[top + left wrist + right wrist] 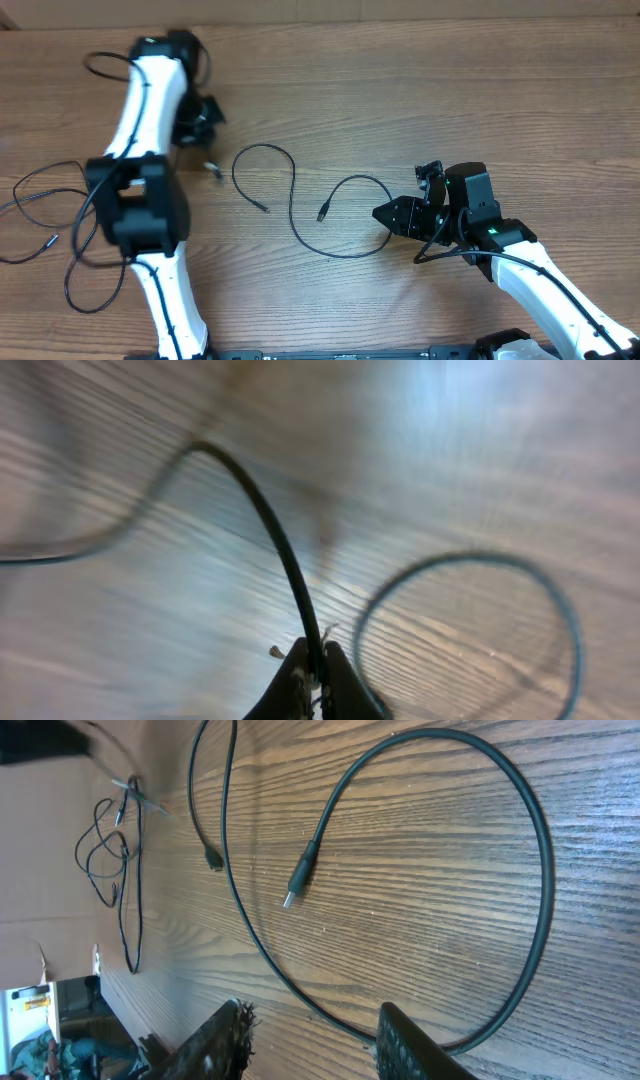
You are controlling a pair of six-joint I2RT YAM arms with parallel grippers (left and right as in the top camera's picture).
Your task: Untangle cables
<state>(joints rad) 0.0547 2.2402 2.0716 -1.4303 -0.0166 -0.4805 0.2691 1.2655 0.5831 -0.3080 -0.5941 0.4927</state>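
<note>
Wood-grain counter (400, 80), matte and streaked. Thin, black, rubbery cords: S-curved cable (292, 205) at centre, a small plug at each end; loose tangle (76, 225) at 9 o'clock. Left pincer (314, 652) clenched on a black strand (282, 550) rising toward 11 o'clock. Right pincer (312, 1015), at 4 o'clock in the overhead view, released, fingers straddling the S-curved cable's round loop.

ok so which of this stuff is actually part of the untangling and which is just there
Part of the job:
- loose cable mid-table
- tangled cables at the left
- pinched cable in the left gripper

Just there:
- the arms' own thicker black cables
- wooden table
</note>
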